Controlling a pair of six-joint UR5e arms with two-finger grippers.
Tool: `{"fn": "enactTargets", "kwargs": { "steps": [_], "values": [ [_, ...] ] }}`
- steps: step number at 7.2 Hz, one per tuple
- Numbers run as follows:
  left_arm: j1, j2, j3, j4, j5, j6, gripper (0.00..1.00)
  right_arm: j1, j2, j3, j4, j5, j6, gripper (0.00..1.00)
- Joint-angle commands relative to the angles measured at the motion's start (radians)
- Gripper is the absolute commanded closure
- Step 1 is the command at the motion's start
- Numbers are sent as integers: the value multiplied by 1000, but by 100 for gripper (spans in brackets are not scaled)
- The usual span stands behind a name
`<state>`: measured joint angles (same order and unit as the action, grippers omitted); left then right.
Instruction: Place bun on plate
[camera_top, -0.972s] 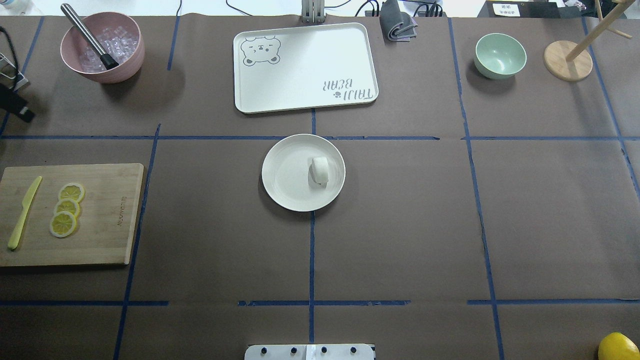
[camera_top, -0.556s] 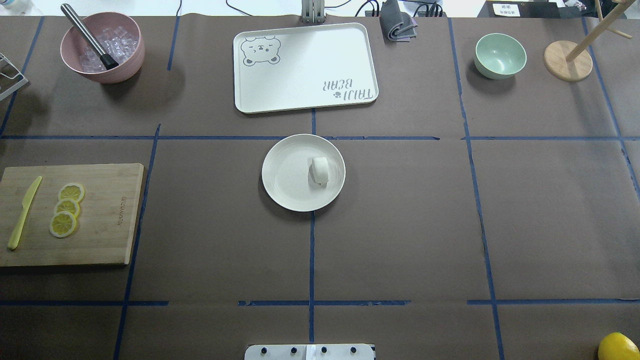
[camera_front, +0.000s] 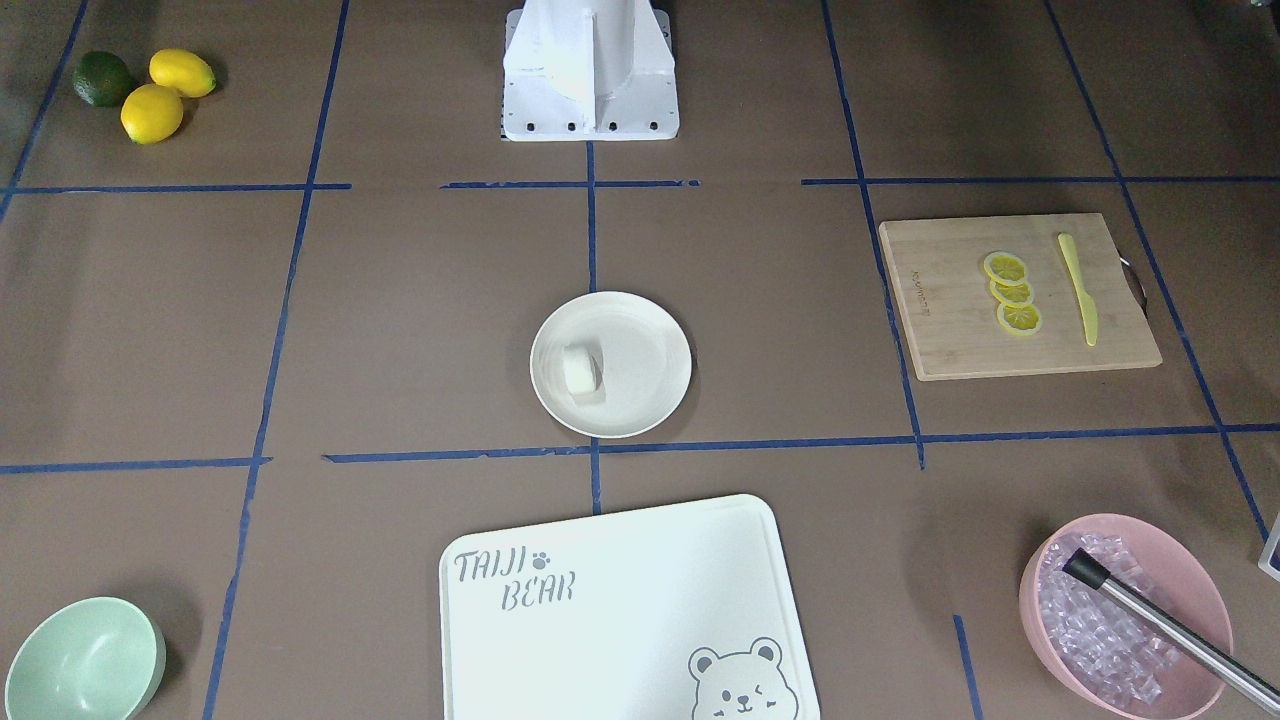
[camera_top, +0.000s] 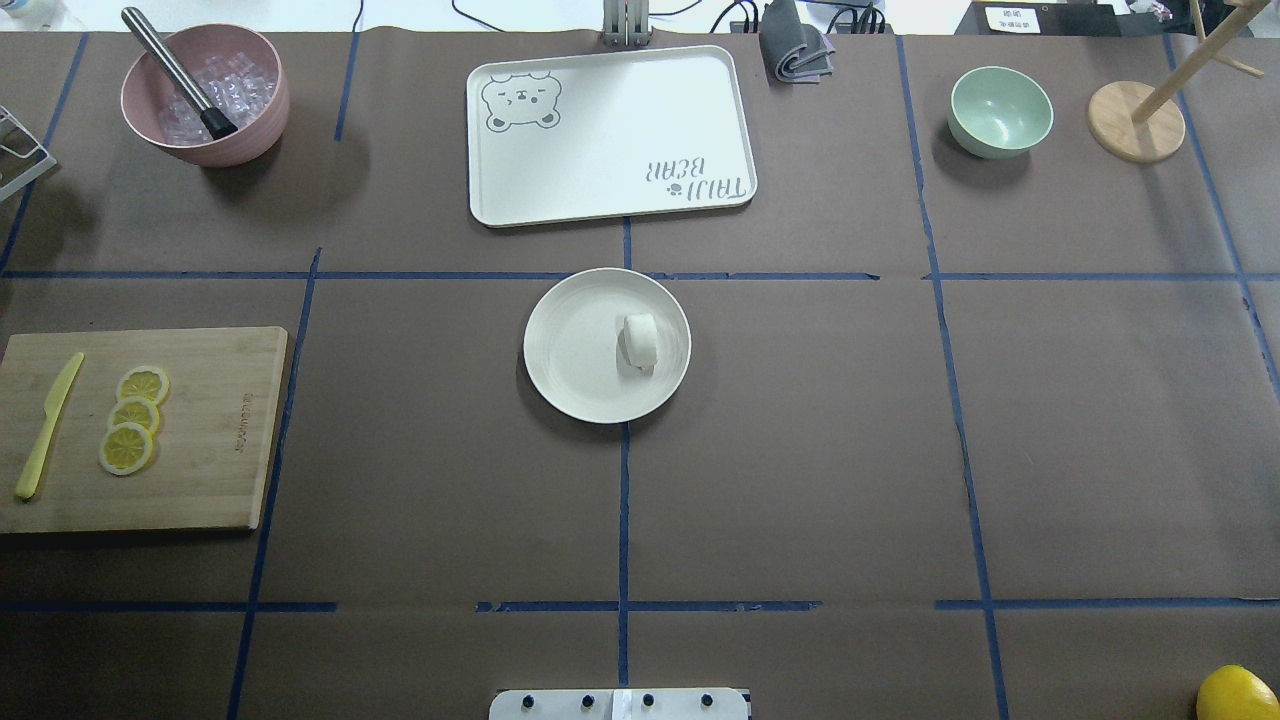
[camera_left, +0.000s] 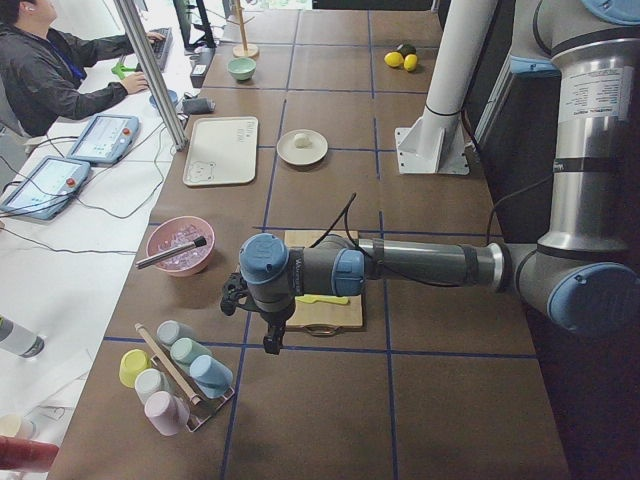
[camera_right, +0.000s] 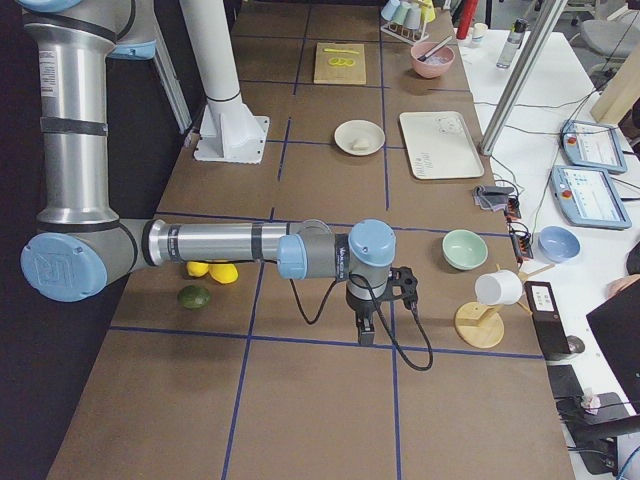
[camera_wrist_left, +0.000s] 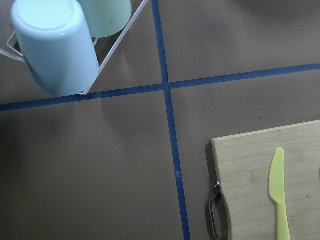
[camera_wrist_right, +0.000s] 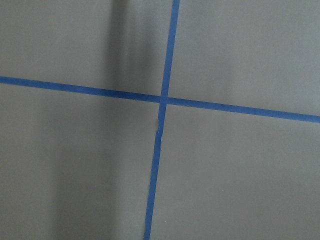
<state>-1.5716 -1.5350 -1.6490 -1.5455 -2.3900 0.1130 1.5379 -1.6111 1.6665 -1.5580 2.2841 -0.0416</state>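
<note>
The bench (camera_top: 800, 450) is covered with matt brown paper, on which lines of blue tape (camera_top: 623, 520) are laid. A smooth, plastic-like finish is shown by the plate (camera_top: 575, 350); the bun (camera_top: 640, 342) on it appears soft and matt. At nine o'clock from the plate in the overhead view, pale grained wood is seen in the cutting board (camera_top: 200, 430). At ten o'clock, a brushed metal rod (camera_top: 170, 60) is held in a matt pink bowl (camera_top: 255, 135).

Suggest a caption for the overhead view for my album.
A white bun sits on the cream plate, just right of its centre.
</note>
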Motion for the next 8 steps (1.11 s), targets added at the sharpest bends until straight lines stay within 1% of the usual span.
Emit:
{"fn": "enactTargets", "kwargs": {
  "steps": [1, 3, 8],
  "values": [
    [-2, 1, -12, 4, 3, -12, 0, 1, -6, -1, 1, 0, -1, 0],
    [-1, 1, 6, 4, 5, -7, 0, 1, -13, 1, 0, 0, 0, 0],
    [-1, 18, -5, 5, 6, -6, 0, 1, -19, 1, 1, 0, -1, 0]
  ]
}}
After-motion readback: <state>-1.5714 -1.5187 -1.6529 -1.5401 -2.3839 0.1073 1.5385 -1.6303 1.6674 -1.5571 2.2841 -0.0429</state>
